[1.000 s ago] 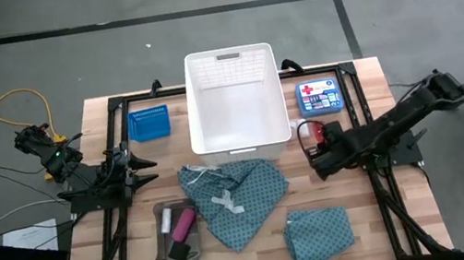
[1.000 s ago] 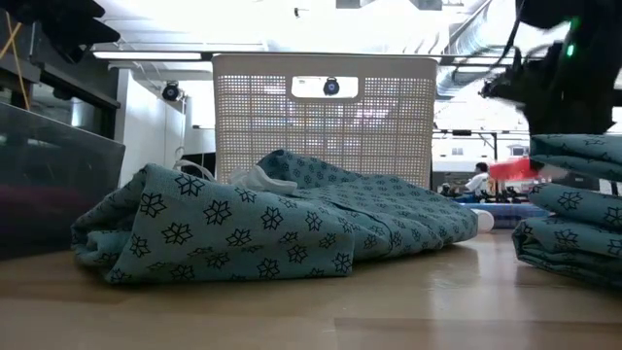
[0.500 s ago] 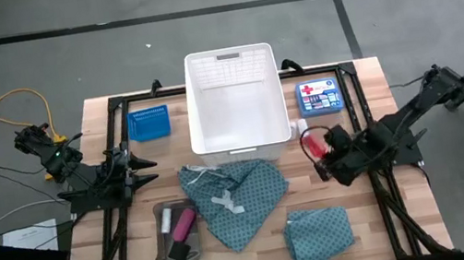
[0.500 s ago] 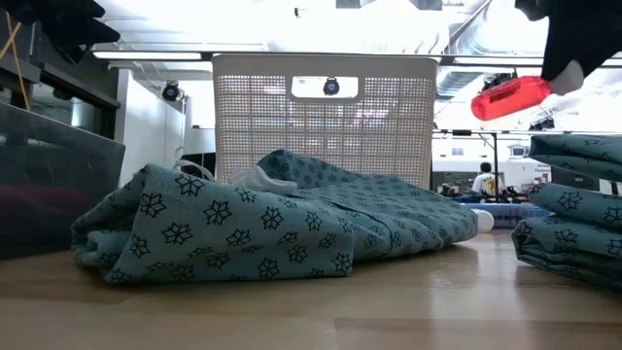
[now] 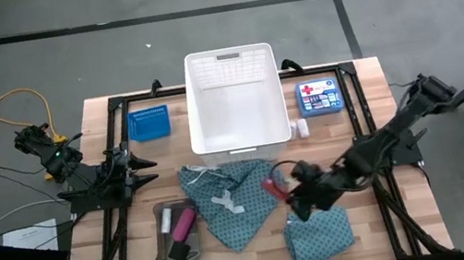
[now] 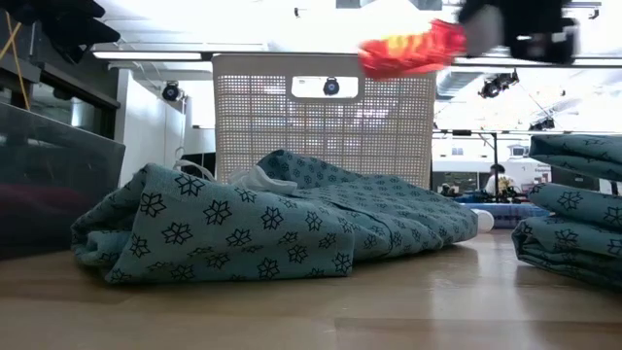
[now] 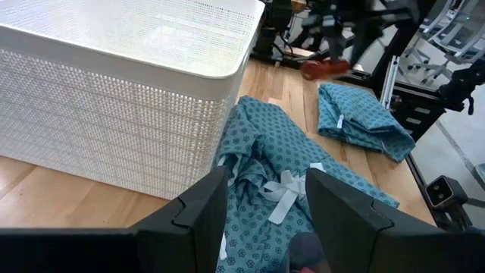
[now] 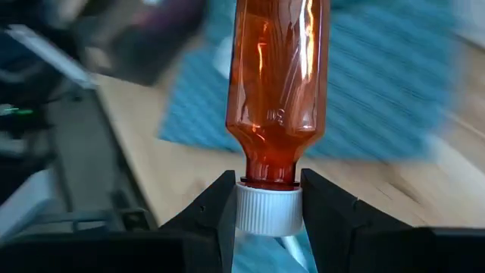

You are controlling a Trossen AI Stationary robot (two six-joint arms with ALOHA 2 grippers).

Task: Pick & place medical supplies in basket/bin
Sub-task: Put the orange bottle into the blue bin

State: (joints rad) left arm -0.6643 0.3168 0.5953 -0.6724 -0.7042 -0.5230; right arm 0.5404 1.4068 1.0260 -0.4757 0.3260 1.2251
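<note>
- Right claw (image 5: 290,188): clamped on the white cap of an orange-red bottle (image 8: 277,91), held above the worktop (image 5: 387,227) between two teal dotted cloths (image 5: 232,200); blurred in the low view.
- Left claw (image 7: 265,216): parted, empty, at the left edge.
- White basket (image 5: 235,101): at the far edge, interior partly hidden.
- Grey tray (image 5: 162,244): holds a white cylinder, a pink tube and a black item.

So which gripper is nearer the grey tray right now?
Left. The left gripper sits just behind the grey tray; the right gripper, holding an orange bottle, is across the big cloth.
</note>
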